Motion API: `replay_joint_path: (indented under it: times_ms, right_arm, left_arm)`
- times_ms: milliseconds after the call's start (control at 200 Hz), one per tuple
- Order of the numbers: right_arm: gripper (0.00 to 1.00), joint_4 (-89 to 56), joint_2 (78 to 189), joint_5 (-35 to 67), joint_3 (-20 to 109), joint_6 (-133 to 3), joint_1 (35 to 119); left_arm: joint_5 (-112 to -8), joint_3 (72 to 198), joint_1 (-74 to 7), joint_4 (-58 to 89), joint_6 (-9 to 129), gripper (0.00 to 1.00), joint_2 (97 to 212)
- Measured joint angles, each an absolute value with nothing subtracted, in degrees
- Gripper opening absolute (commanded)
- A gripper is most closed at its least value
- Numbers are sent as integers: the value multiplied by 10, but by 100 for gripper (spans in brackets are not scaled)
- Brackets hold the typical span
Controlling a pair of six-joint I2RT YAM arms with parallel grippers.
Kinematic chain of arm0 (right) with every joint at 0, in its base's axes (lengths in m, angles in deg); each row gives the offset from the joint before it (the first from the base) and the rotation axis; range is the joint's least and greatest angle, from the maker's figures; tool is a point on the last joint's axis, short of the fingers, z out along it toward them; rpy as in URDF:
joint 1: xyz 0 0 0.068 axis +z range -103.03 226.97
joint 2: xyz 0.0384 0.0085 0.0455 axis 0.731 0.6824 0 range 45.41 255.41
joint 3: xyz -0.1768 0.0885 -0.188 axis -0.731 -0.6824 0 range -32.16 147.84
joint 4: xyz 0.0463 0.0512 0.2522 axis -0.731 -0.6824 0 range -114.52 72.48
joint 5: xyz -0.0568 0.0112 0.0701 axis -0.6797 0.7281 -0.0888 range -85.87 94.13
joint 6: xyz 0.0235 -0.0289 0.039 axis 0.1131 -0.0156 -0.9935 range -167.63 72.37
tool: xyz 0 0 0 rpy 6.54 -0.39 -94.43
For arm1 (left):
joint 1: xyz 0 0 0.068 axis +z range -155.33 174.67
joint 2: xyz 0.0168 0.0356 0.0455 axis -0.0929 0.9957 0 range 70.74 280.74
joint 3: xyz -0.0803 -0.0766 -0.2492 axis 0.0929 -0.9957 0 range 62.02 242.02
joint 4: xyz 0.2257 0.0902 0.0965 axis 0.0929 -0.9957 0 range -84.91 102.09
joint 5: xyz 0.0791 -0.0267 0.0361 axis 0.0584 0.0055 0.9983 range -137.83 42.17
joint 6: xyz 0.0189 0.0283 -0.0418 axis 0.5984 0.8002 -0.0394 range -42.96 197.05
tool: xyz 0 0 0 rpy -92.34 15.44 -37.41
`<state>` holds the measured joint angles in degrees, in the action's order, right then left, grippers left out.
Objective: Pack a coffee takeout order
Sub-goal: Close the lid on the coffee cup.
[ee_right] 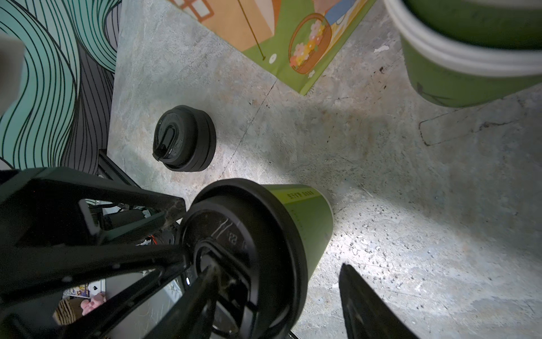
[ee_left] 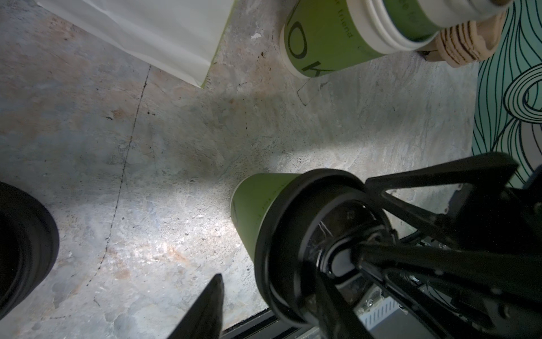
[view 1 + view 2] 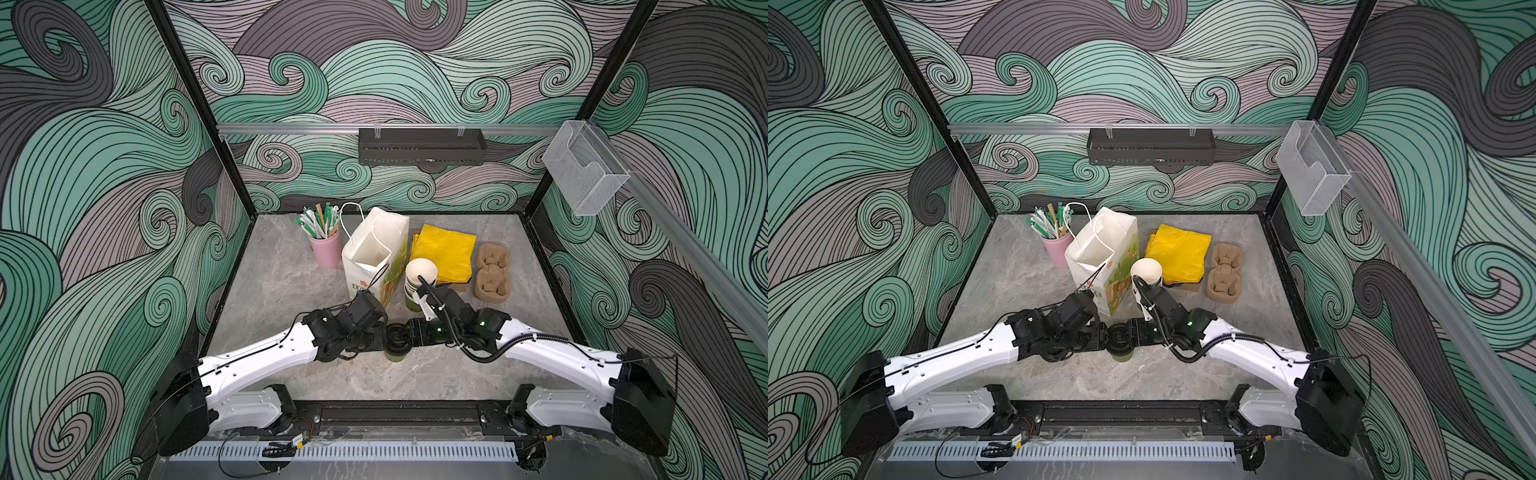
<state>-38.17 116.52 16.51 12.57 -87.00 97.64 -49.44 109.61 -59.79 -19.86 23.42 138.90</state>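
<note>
Two grippers meet nose to nose; we see the left gripper (image 3: 383, 337) and the right gripper (image 3: 410, 332) each with jaws apart. Directly beneath them stands the green paper cup (image 2: 258, 211), its black lid (image 1: 249, 234) fitted, just under their tips.

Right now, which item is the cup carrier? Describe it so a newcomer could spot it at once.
Start at the tall white paper bag standing at the back of the grey stone-look table. Toward the robot's right lies a flat bright-yellow sheet, then the tan moulded-pulp two-cup carrier. Only it is lumpy, peanut-shaped, with two wells.
</note>
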Motion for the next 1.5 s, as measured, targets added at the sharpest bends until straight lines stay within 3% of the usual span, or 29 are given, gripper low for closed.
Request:
replay_joint_path:
  times_ms: [165,315,650,855,1501]
  right_arm:
    - [73,-416,1147,161,130,-867,976]
    - [70,-428,1122,155,130,-867,976]
    - [38,-440,1067,151,126,-881,976]
    - [27,-429,1085,171,119,-887,977]
    - [19,-391,1131,201,117,-887,979]
  left_arm:
    - [-497,1096,-598,-195,236,52,1389]
    - [-498,1096,-598,-192,238,52,1389]
    - [-495,1096,-598,-192,240,49,1368]
    - [-491,1096,-598,-192,240,47,1361]
    - [-497,1096,-598,-185,246,36,1384]
